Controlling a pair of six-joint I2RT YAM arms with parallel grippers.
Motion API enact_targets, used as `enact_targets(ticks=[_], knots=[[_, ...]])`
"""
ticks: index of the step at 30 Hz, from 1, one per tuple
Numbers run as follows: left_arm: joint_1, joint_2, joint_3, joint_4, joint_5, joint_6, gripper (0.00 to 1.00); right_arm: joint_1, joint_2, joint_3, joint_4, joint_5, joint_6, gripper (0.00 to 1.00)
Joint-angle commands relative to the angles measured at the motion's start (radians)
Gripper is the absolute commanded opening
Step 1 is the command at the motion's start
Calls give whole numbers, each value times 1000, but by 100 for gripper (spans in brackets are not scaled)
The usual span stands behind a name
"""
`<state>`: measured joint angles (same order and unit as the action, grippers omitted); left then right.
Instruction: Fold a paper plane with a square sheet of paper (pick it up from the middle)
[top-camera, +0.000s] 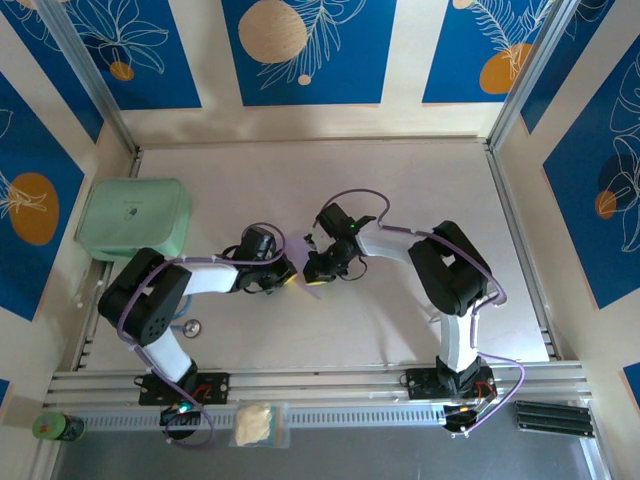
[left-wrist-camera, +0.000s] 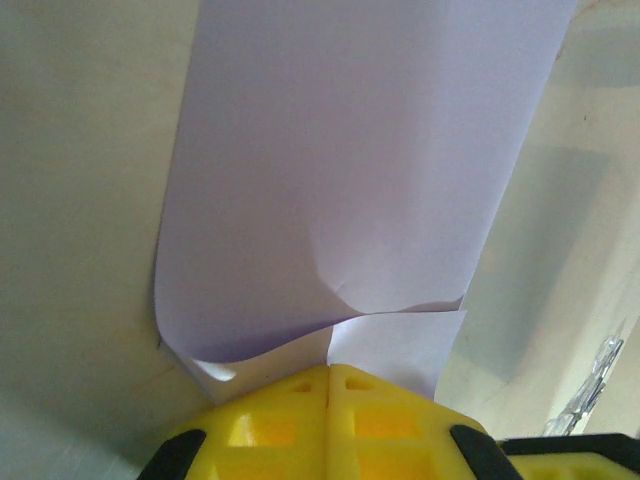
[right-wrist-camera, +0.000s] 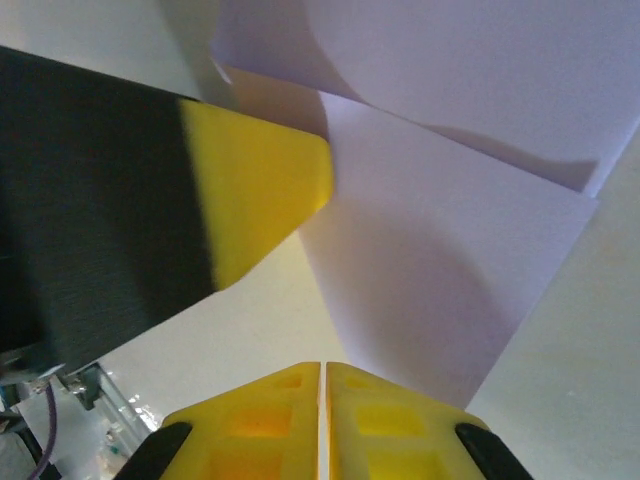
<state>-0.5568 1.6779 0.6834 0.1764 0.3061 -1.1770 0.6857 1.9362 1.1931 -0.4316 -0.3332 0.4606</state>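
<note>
Both tools closed: left tool (left-wrist-camera: 328, 372) and right tool (right-wrist-camera: 322, 368) met the half-folded square sheet of paper (left-wrist-camera: 350, 180). We judged the edges needed aligning before creasing against the tabletop (left-wrist-camera: 80, 200).

Top view, centre: the square sheet of paper (top-camera: 316, 290) is almost wholly covered by the left hand (top-camera: 288, 277) and right hand (top-camera: 318, 266); one pale sliver shows.

Left wrist view: the sheet runs off the upper edge. Its near edge lies behind the closed yellow fingers (left-wrist-camera: 380, 400), so a pinch cannot be confirmed.

Right wrist view: the sheet is cut by the upper edge. The left hand's dark body, left of frame, is blurred and cropped.

Small round item (top-camera: 190, 327) on the counter (top-camera: 400, 180), lower left: too small to identify.
</note>
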Motion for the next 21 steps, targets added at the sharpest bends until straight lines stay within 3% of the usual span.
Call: enact_targets(ticks=[1, 13, 21], knots=[[6, 35, -24, -69, -17, 15, 6, 15, 33, 11, -30, 14, -3, 10], [6, -31, -15, 50, 34, 61, 12, 21, 70, -25, -75, 43, -30, 8], [-10, -53, -48, 75, 66, 96, 9, 20, 83, -10, -97, 60, -23, 6]])
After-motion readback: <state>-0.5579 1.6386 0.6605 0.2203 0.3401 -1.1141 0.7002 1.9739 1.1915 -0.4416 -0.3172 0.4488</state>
